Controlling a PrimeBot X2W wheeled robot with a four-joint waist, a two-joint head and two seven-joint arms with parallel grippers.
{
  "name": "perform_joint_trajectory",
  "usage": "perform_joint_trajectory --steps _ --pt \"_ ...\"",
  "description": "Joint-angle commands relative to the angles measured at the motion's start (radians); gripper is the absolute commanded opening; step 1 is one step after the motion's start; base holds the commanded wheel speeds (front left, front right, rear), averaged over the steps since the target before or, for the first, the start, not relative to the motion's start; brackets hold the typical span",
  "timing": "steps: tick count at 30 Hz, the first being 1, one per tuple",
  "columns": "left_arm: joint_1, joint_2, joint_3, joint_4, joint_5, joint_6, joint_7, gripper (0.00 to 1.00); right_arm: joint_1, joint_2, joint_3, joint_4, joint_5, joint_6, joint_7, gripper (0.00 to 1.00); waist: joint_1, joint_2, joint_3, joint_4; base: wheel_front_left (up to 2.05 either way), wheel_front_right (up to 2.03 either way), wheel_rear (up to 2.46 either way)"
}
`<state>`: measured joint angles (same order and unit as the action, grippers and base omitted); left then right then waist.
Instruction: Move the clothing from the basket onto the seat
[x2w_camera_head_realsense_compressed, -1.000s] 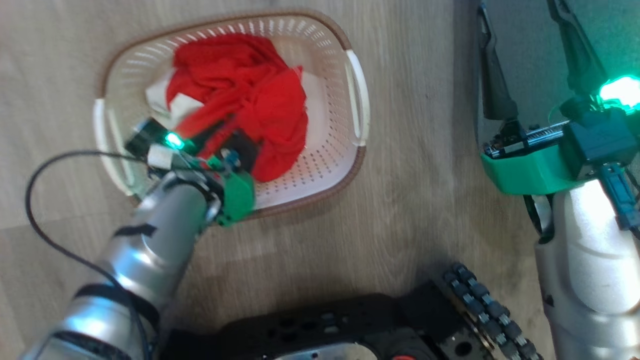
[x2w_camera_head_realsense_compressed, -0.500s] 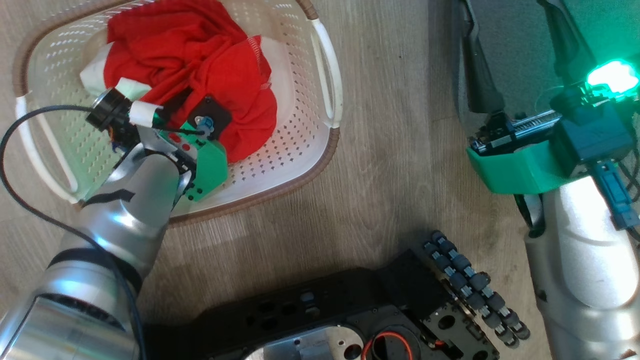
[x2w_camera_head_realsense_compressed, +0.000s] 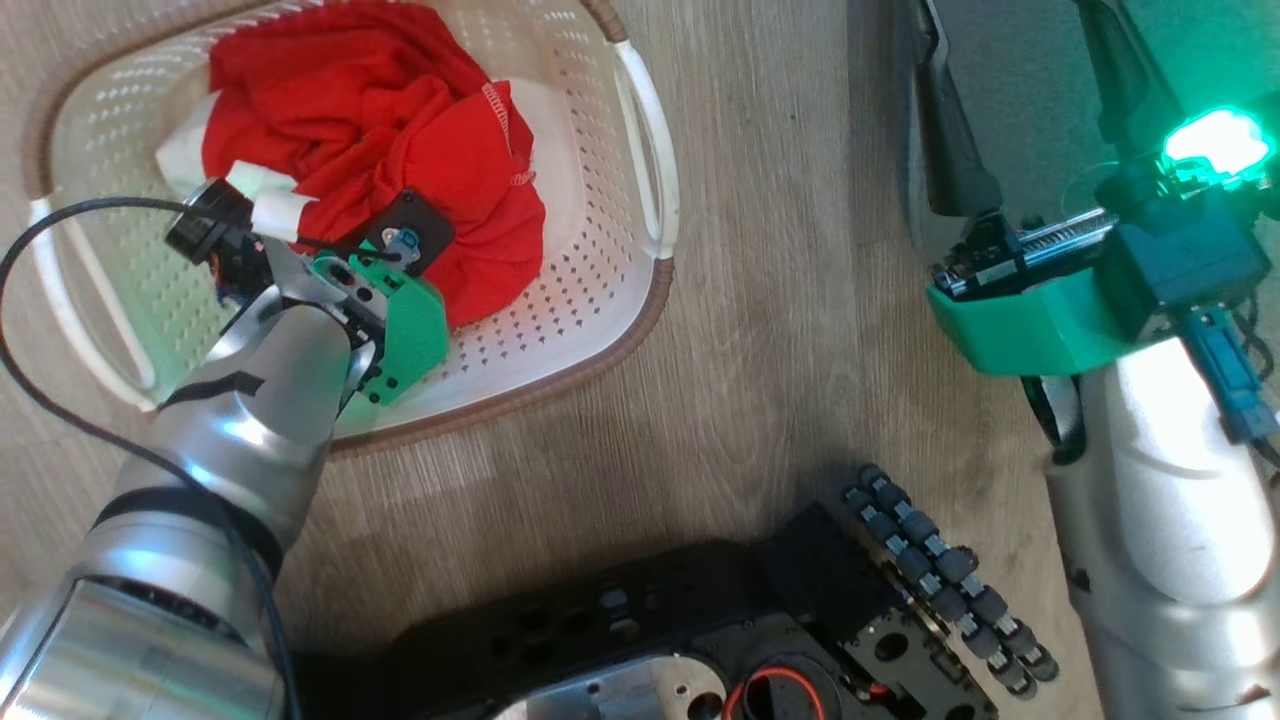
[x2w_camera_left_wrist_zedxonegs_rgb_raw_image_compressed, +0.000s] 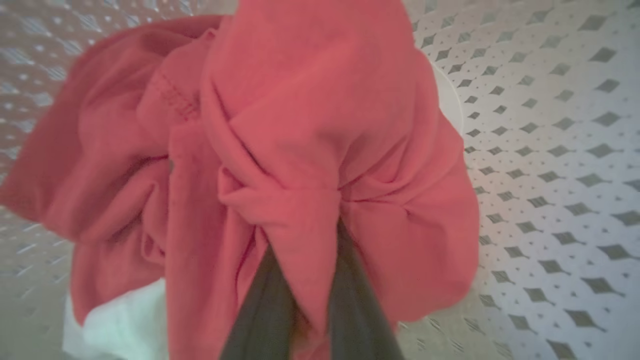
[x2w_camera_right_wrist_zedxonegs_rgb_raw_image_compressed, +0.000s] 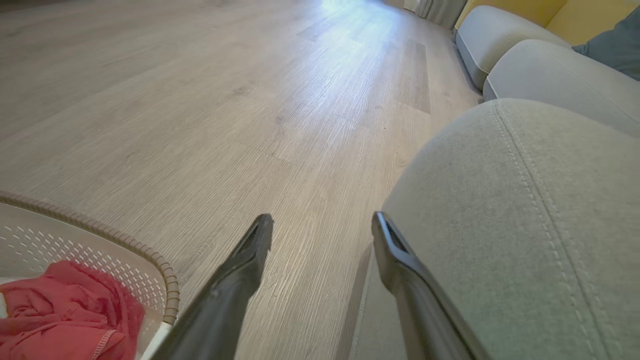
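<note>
Down on wooden floor (x2w_camera_right_wrist_zedxonegs_rgb_raw_image_compressed: 225, 100), basket (x2w_camera_head_realsense_compressed: 600, 330) holds red clothing (x2w_camera_head_realsense_compressed: 400, 120), heaped inside. Left gripper (x2w_camera_left_wrist_zedxonegs_rgb_raw_image_compressed: 305, 240) deep in heap, fingers (x2w_camera_left_wrist_zedxonegs_rgb_raw_image_compressed: 265, 305) now drawn together, pinching fold of red cloth; pile barely shifted from half second back. Right gripper (x2w_camera_right_wrist_zedxonegs_rgb_raw_image_compressed: 322, 220) unchanged: fingers apart, nothing between, hanging beside edge of grey seat (x2w_camera_right_wrist_zedxonegs_rgb_raw_image_compressed: 525, 225).

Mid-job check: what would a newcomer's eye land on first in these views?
The bright red fabric clothing heaped in the cream perforated plastic basket on the wooden floor, with the left end effector pinching a fold of it. Next, the right end effector, open, by the edge of the big grey upholstered seat.
</note>
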<state>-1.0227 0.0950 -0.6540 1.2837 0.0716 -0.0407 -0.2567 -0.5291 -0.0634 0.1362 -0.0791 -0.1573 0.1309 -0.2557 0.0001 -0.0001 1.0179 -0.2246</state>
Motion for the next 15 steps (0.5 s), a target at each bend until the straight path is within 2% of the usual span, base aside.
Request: perform_joint_trajectory --steps 1,7,10,11,15 --pt "0.039 0.013 0.009 0.001 -0.011 0.005 -0.005 0.00 0.021 0.013 0.011 -0.020 0.004 0.000 -0.006 1.00 -0.0001 0.0001 -0.020 0.006 0.00 0.00 0.00" --pt "0.085 -0.007 0.017 -0.015 -0.047 0.006 -0.005 0.00 0.026 0.013 0.003 0.008 0.000 0.000 -0.006 1.00 -0.0001 0.0001 -0.113 0.027 0.00 0.00 0.00" --pt "0.122 -0.014 0.021 -0.056 -0.064 0.021 -0.005 0.00 0.028 0.013 0.006 0.027 0.018 0.000 -0.006 1.00 -0.0001 0.0001 -0.175 0.042 0.00 0.00 0.00" --pt "0.160 -0.018 0.026 -0.077 -0.080 0.025 -0.005 0.00 0.036 0.013 0.009 0.049 0.048 0.000 -0.006 1.00 -0.0001 0.0001 -0.231 0.053 0.00 0.00 0.00" --pt "0.226 -0.028 0.044 -0.127 -0.118 0.035 -0.005 0.00 0.065 0.013 0.007 0.090 0.158 0.000 -0.006 1.00 -0.0001 0.0001 -0.340 0.085 0.00 0.00 0.00"
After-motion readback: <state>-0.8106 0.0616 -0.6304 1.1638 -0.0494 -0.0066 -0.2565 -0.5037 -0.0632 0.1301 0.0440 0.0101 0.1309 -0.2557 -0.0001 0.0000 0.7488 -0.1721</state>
